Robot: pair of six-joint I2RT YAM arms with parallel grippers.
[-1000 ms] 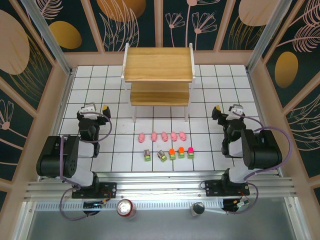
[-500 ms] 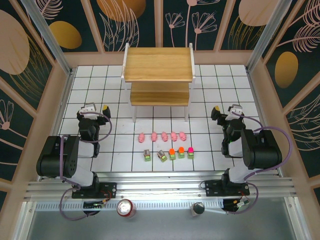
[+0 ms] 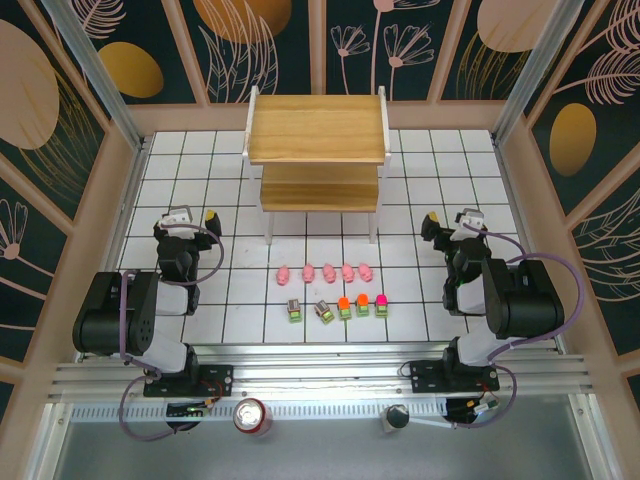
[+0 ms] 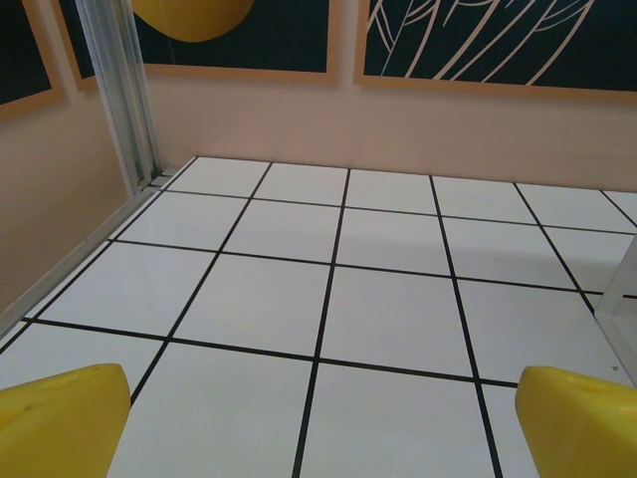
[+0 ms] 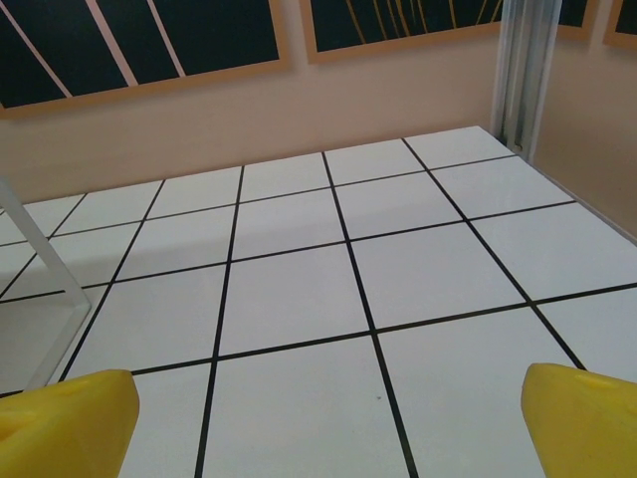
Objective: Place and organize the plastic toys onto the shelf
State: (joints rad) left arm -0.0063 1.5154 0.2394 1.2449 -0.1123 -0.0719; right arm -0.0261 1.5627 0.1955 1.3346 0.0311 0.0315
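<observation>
From where I stand, the shelf (image 3: pixel 316 150) sits at the far middle of the white tiled table (image 3: pixel 430 170), its two light wooden boards bare, with nothing on either tier that I can see. The toys lie on the tiles just in front of it, between the two arms. Five pink pigs (image 3: pixel 329 271) form a neat row running left to right, each just beside the next. A little nearer to the arms is a second row, the five green-based blocks (image 3: pixel 344 305): two with grey tops on the left, the second of them (image 3: pixel 325 311) turned askew, then two with orange tops, and one with a magenta top (image 3: pixel 381 301) at the right end. The left gripper (image 3: pixel 193 216) hangs low over bare tiles well to the left of the toys. Its wrist view shows the yellow fingertips (image 4: pixel 62 418) spread wide apart at the two bottom corners, with only empty floor between them, so it has hold of nothing. The right gripper (image 3: pixel 450 218) mirrors it well to the right of the toys, its yellow fingertips (image 5: pixel 582 418) likewise gaping wide over empty tiles and gripping nothing. On the grey ledge below the arm bases stand a red soda can (image 3: pixel 251 416) and a dark mug (image 3: pixel 397 417), well apart from the toys.
</observation>
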